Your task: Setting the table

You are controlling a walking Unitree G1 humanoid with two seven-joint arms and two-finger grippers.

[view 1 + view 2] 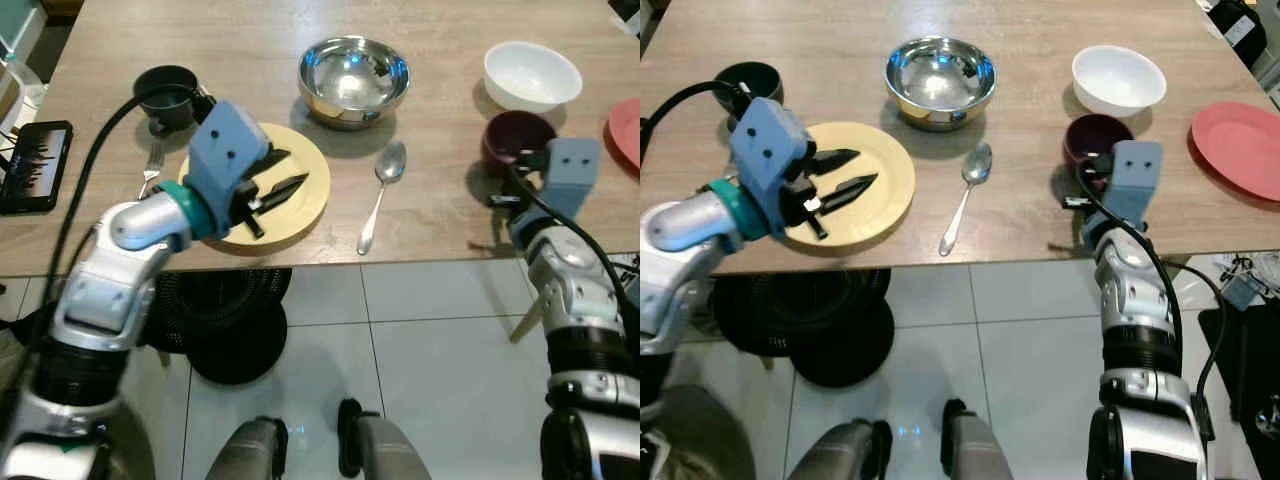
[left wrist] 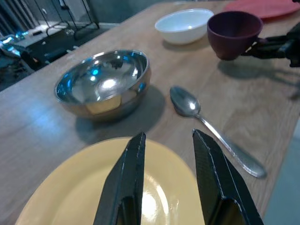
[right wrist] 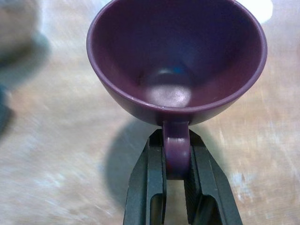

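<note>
Maroon cup [image 3: 176,61], glossy, empty, handle pinched by right hand [image 3: 177,187]

The right claw [image 3: 177,174] clamps the purple cup's [image 3: 177,61] handle above the wooden table [image 3: 51,154].

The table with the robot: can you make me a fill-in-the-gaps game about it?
1. The right gripper is shut on the handle of the ____ cup.
2. The left gripper hovers open over the ____ plate.
3. The spoon lies between the yellow plate and the purple ____.
4. The shiny steel bowl stands beside the ____ bowl.

Missing words: purple; yellow; cup; white
</note>
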